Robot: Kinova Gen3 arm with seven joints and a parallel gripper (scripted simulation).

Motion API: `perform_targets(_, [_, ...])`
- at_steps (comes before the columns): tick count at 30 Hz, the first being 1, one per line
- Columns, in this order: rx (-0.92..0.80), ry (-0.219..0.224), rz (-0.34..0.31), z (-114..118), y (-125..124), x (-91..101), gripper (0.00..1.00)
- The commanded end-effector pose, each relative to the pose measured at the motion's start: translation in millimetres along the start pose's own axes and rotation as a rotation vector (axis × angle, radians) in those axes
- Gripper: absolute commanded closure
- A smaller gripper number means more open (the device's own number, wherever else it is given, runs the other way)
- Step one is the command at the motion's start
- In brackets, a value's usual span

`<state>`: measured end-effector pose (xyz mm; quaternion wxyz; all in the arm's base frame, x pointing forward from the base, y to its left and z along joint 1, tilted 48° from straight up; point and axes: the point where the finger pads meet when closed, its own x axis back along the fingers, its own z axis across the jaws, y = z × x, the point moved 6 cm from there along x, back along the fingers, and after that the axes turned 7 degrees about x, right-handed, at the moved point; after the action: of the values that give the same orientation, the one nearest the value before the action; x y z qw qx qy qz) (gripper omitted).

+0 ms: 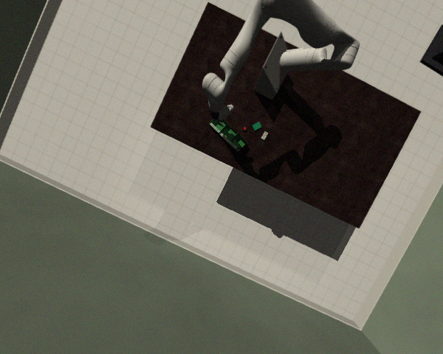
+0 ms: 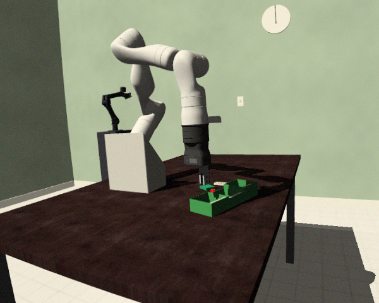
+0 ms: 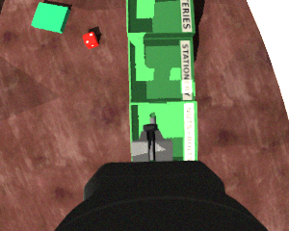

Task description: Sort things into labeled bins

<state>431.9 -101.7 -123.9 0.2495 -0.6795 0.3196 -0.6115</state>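
Observation:
A green row of three bins (image 1: 229, 136) (image 2: 222, 202) stands on the dark table. In the wrist view its labels read NUTS-BOLTS (image 3: 189, 130), STATIONERY (image 3: 186, 67) and a partly cut-off word ending in ERIES (image 3: 185, 14). My gripper (image 3: 150, 141) (image 2: 203, 179) hangs over the NUTS-BOLTS bin, shut on a small dark bolt (image 3: 149, 128). A grey bolt seems to lie in that bin below. A red die (image 3: 91, 40) (image 1: 244, 128) (image 2: 212, 189) and a green block (image 3: 50, 17) (image 1: 257, 126) lie on the table beside the bins.
A small white flat thing (image 1: 264, 134) (image 2: 220, 183) lies on the table beyond the die. The arm's white base box (image 2: 131, 163) (image 1: 269, 72) stands at the back of the table. The bins are near the table's edge.

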Motion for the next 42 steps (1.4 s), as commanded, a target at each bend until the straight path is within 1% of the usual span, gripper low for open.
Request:
perform_targets(1, [-0.001, -0.005, 0.0, 13, 2, -5.6, 1.0])
perform_targets(25, [-0.001, -0.005, 0.0, 11, 2, -5.6, 1.0])
perform_targets(28, [-0.001, -0.005, 0.0, 11, 2, -11.6, 1.0])
perform_targets(30, [-0.001, -0.005, 0.0, 11, 2, -11.6, 1.0])
perform_targets(42, [-0.001, -0.005, 0.0, 11, 2, -35.6, 1.0])
